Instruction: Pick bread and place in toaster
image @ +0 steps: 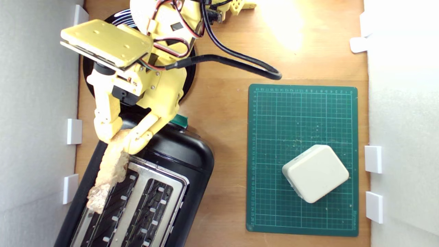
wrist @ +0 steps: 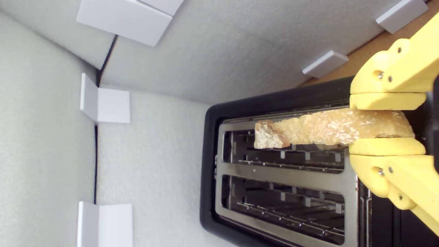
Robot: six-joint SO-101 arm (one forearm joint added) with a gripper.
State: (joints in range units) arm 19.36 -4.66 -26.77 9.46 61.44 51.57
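My yellow gripper is shut on the thick end of the bread, a thin crusty wedge seen edge-on. The slice hangs just above the black toaster, lined up along the slot nearer the white wall, at the silver top plate's edge. I cannot tell whether its tip touches the plate. Both slots are empty, their wire guides showing. The teal lever peeks out beside my fingers.
A round black plate lies under the arm behind the toaster. A white rounded block sits on the green cutting mat at the exterior view's right. White foam walls with clips close in tightly beside the toaster.
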